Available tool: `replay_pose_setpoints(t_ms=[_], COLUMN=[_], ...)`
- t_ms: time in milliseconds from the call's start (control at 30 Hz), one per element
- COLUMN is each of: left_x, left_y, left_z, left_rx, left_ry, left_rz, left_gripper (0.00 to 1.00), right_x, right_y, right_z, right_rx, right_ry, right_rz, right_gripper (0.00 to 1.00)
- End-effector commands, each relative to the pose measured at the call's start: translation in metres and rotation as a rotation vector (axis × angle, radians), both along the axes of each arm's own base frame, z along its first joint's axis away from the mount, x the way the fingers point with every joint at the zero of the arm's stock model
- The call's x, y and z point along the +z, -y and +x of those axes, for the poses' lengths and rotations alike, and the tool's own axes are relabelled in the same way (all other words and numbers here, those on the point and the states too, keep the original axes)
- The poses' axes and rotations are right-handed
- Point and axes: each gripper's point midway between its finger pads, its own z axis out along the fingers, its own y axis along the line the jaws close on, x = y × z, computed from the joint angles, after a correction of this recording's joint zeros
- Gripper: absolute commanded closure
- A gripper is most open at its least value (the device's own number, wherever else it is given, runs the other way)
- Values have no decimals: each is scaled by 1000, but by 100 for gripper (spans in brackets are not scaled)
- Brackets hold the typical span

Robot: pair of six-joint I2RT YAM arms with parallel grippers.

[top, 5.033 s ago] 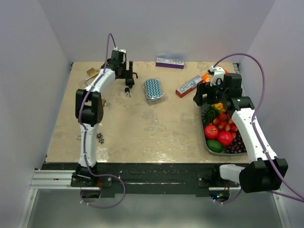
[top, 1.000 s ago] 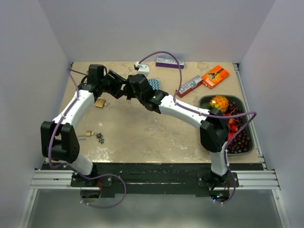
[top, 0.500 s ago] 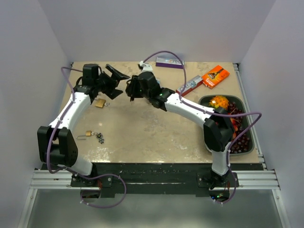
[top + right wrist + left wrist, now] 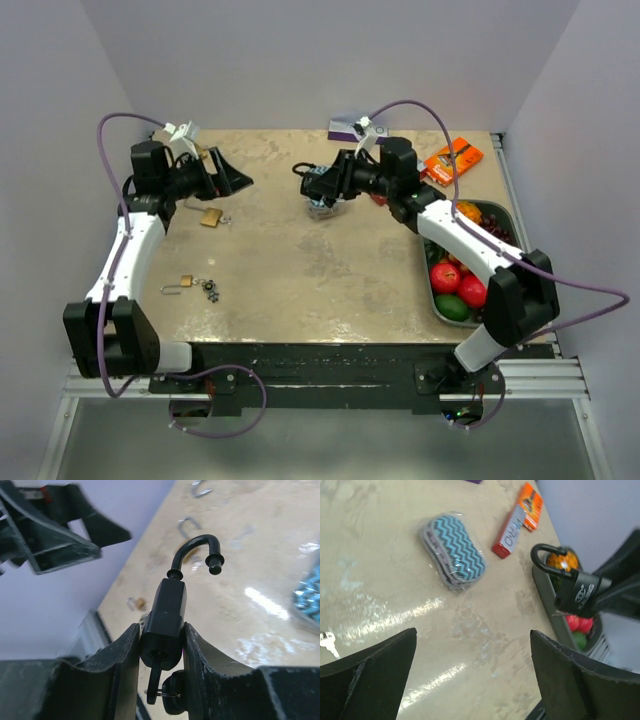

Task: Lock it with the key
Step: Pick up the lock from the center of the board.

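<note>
A black padlock (image 4: 167, 612) is clamped between the fingers of my right gripper (image 4: 161, 632). Its shackle (image 4: 196, 552) stands open, one end free. A key (image 4: 158, 682) sticks out of the lock's underside, and a second key (image 4: 173, 700) hangs from it on a ring. From above, my right gripper (image 4: 320, 185) holds the padlock (image 4: 308, 181) over the middle back of the table. My left gripper (image 4: 228, 176) hovers open to the left, apart from the lock, with nothing between its fingers. The left wrist view has the padlock (image 4: 582, 592) at the right.
A blue zigzag pouch (image 4: 325, 207) lies under the right gripper. A brass padlock (image 4: 210, 217) sits below the left gripper; a smaller one (image 4: 187, 283) and keys (image 4: 211, 290) lie nearer. Purple box (image 4: 346, 129), orange box (image 4: 453, 160), fruit tray (image 4: 438, 312) at right.
My left gripper opened wide and drew back to the left. The right arm carried the black padlock to the right, over the pouch, so the two grippers are now apart.
</note>
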Motion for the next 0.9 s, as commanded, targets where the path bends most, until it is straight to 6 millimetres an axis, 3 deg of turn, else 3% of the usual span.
replay_pose_setpoints(t_ms=[0, 133, 267, 400, 533, 700, 867], left_x=[48, 38, 22, 31, 65, 81, 79], left_y=[23, 32, 56, 69, 75, 85, 103], left_z=[-49, -84, -124, -133, -145, -150, -159], left_rx=[-383, -632, -866, -791, -623, -612, -672], left_ry=[496, 745, 980, 1181, 1438, 1526, 1637], left_rz=[239, 435, 564, 709, 790, 812, 878], left_gripper=[1, 1, 1, 3, 5, 17, 21], right_x=[94, 98, 94, 93, 84, 81, 83], right_y=[-10, 2, 9, 16, 18, 17, 16], right_z=[-80, -116, -144, -162, -176, -187, -190], right_rx=[375, 478, 567, 598, 619, 639, 641], right_ry=[289, 353, 357, 333, 291, 248, 201], right_rz=[172, 159, 168, 189, 197, 227, 266], right_gripper=[100, 100, 100, 100, 100, 100, 100])
